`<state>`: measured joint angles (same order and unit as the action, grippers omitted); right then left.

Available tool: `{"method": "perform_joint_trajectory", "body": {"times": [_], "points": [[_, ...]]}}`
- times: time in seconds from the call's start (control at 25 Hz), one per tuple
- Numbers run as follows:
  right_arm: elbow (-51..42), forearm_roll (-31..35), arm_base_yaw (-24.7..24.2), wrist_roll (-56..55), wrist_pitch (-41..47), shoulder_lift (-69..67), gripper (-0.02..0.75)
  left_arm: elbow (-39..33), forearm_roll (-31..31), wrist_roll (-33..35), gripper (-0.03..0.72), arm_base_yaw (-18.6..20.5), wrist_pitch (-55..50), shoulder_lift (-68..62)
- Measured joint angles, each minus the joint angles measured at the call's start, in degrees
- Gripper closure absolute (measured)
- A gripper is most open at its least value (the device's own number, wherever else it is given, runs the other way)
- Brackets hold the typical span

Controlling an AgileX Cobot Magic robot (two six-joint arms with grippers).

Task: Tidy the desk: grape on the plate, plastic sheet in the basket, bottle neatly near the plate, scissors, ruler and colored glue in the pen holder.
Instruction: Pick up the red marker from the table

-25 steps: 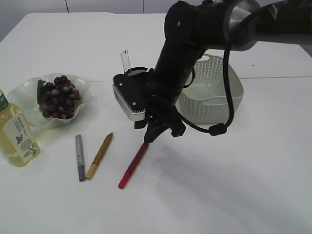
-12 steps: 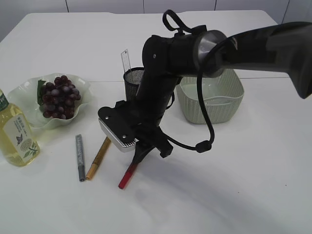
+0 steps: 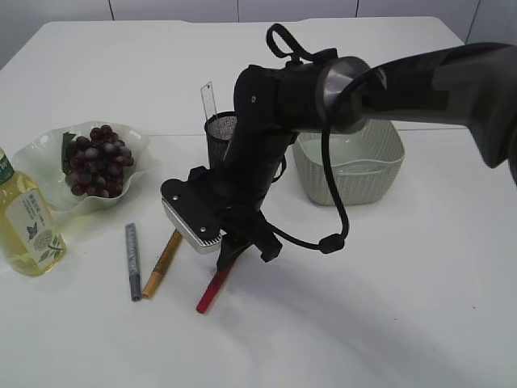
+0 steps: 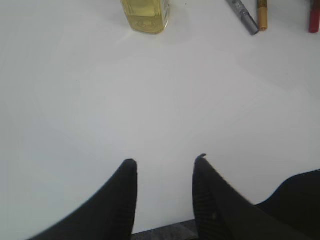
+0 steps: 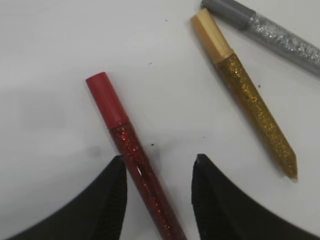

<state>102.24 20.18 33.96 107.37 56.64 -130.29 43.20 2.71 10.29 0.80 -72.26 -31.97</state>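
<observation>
Right wrist view shows the right gripper [image 5: 159,167] with its two curved matte-black fingers parted around the lower barrel of a red glitter glue pen [image 5: 132,155], a slim clear tube packed with red sparkle and capped in smooth opaque red; the left finger sits just beside the tube, and whether it touches cannot be told. Just beside it lies a gold glitter glue pen [image 5: 245,92] with a pale tan faceted cap and tapered tip, and a silver glitter glue pen [image 5: 262,32] with a grey cap lies at the top edge. All three rest on the smooth white table [image 5: 60,60].

Left wrist view shows the left gripper [image 4: 165,165] parted and empty above bare tabletop, with a clear plastic bottle of yellow liquid [image 4: 145,12] standing far ahead.

Exterior view shows dark purple grapes [image 3: 97,160] heaped on a translucent wavy-edged plate [image 3: 36,162], a black mesh pen holder [image 3: 216,133] with a clear ruler [image 3: 208,100] upright in it, and a pale green woven plastic basket [image 3: 367,174].
</observation>
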Motion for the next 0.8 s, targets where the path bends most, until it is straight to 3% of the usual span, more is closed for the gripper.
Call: {"method": "perform_joint_trajectory", "body": {"times": [0.8], "points": [[4.89, -2.68, 0.0, -0.02, 7.93, -4.54, 0.421, 0.0, 0.08, -0.13, 0.43, 0.0, 0.0, 0.0]]}}
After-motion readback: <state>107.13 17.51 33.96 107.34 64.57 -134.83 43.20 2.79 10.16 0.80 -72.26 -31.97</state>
